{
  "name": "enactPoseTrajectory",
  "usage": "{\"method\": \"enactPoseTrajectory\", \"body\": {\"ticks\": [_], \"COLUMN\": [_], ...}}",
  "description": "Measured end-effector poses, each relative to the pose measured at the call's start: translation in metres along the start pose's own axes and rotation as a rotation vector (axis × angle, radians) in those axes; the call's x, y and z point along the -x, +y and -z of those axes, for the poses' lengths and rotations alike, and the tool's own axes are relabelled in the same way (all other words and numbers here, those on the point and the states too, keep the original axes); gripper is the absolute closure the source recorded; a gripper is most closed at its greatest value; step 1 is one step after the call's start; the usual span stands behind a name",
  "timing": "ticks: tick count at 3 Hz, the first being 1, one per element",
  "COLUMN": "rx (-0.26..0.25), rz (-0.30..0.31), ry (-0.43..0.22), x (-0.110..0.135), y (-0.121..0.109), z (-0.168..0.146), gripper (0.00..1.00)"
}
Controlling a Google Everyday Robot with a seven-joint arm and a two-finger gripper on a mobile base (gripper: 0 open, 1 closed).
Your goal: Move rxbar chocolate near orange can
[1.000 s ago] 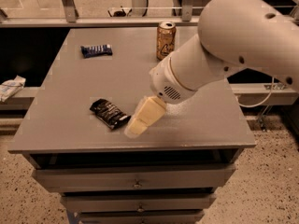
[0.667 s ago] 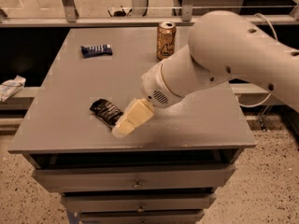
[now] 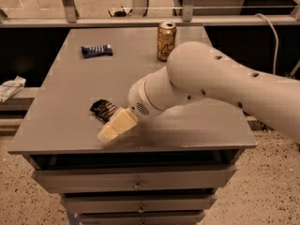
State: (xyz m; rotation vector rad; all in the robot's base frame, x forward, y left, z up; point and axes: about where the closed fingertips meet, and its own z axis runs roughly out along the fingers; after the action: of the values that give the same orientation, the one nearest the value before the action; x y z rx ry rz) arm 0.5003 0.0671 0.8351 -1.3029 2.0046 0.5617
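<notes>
The rxbar chocolate (image 3: 102, 109) is a small black crinkled wrapper lying flat near the front left of the grey table (image 3: 84, 78). Its right end is hidden behind my gripper (image 3: 115, 126), whose cream-coloured fingers reach down at the bar's near right side. The orange can (image 3: 166, 41) stands upright at the back middle of the table, far from the bar. My white arm (image 3: 220, 86) crosses from the right and covers the table's right half.
A dark blue bar wrapper (image 3: 96, 50) lies at the back left of the table. Drawers (image 3: 136, 177) run below the table's front edge. A railing (image 3: 140, 20) runs behind the table. A white wrapper (image 3: 10, 87) lies on a ledge at the left.
My gripper and arm have moved left and forward across the table, coming in beside the black bar. The bar, the can and the blue wrapper have not moved.
</notes>
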Motion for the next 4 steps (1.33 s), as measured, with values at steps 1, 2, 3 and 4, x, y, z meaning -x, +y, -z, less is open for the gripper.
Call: {"method": "enactPoseTrajectory", "body": {"ticks": [1,2,3,4], "rx": [-0.063,-0.091,-0.102,-0.102], "rz": [0.0,-0.005,-0.01,-0.01], "ry": [-0.006,-0.008,-0.009,-0.009], "x": [-0.0043,-0.0063,-0.0064,-0.0059], "y": [-0.0048,-0.0069,-0.0083,-0.0083], "z": [-0.0098,-0.0124,-0.0112,-0.0108], "gripper": [0.25,0.47,0.78,0.99]}}
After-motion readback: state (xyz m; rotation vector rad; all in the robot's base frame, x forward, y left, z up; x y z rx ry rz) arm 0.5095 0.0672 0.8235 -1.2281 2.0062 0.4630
